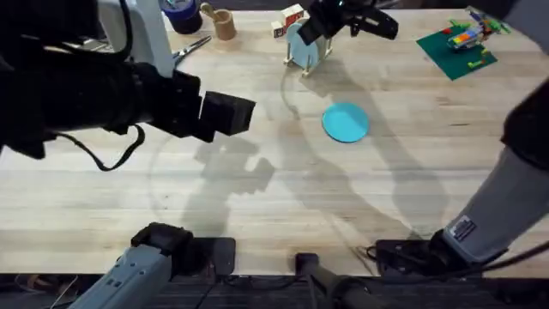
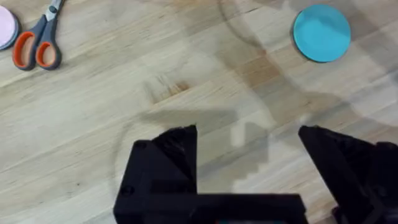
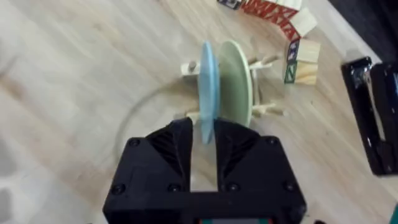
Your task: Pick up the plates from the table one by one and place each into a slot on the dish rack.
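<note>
A pale blue plate point(image 3: 207, 81) stands upright in a slot of the dish rack point(image 3: 268, 109) at the table's far middle, beside a cream plate point(image 3: 236, 78). My right gripper point(image 3: 203, 144) sits over it, its black fingers point(image 3: 176, 144) opening around the plate's upper edge; the overhead view shows this gripper point(image 1: 314, 31) above the rack point(image 1: 309, 67). The teal plate point(image 1: 346, 122) lies flat on the table point(image 1: 283, 215), nearer than the rack. My left gripper point(image 2: 249, 142) hovers open over bare wood, holding nothing, left of the teal plate point(image 2: 321, 33).
Orange-handled scissors point(image 2: 37, 43) and a pink dish point(image 2: 4, 28) lie at the far left. Wooden letter blocks point(image 3: 292, 37) stand just behind the rack. A black object point(image 3: 373, 112) lies to their right. A green baseplate with toy bricks point(image 1: 457, 45) sits far right.
</note>
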Available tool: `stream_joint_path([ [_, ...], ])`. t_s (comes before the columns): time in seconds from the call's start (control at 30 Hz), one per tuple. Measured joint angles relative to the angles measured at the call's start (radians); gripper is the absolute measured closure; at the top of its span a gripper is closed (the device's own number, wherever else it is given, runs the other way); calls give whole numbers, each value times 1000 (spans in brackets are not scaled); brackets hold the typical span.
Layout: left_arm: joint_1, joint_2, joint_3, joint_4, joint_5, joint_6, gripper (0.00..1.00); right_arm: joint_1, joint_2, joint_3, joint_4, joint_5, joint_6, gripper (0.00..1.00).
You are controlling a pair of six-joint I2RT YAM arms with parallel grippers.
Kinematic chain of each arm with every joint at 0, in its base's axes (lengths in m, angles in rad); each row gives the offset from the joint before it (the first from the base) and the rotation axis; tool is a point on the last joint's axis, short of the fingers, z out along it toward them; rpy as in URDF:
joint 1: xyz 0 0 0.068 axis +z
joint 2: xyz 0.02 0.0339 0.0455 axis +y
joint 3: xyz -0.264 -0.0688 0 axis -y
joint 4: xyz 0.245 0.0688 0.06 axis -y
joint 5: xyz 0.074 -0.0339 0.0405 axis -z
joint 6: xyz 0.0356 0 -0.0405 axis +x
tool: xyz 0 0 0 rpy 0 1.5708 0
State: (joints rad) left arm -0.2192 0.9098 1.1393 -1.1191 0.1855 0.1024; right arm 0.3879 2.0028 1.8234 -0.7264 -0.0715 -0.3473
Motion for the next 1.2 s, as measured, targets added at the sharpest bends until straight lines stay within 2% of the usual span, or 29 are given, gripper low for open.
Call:
stream_joint_path([
  [0.27, 0, 0, 0, 0, 0, 0, 6, 2, -146, 117, -202, 0, 15, 585],
  [0.3, 0, 0, 0, 0, 0, 0, 6, 2, -166, 123, -226, 0, 16, 522],
  [0.43, 0, 0, 0, 0, 0, 0, 6, 2, -234, 128, -324, 0, 26, 61],
  [0.47, 0, 0, 0, 0, 0, 0, 6, 2, -248, 128, -346, 0, 26, 22],
  [0.7, 0, 0, 0, 0, 5, 0, 6, -15, -358, 128, -479, 0, 26, 7],
  [0.9, 0, 0, 0, 0, 30, 0, 7, -112, -476, 128, -626, 0, 54, 6],
  [1.03, 0, 0, 0, 0, 65, -1, 6, -183, -511, 130, -740, -1, 75, 6],
  [1.2, 0, 26, 0, 1, 114, -8, 6, -248, -526, 83, -754, -20, 95, 6],
])
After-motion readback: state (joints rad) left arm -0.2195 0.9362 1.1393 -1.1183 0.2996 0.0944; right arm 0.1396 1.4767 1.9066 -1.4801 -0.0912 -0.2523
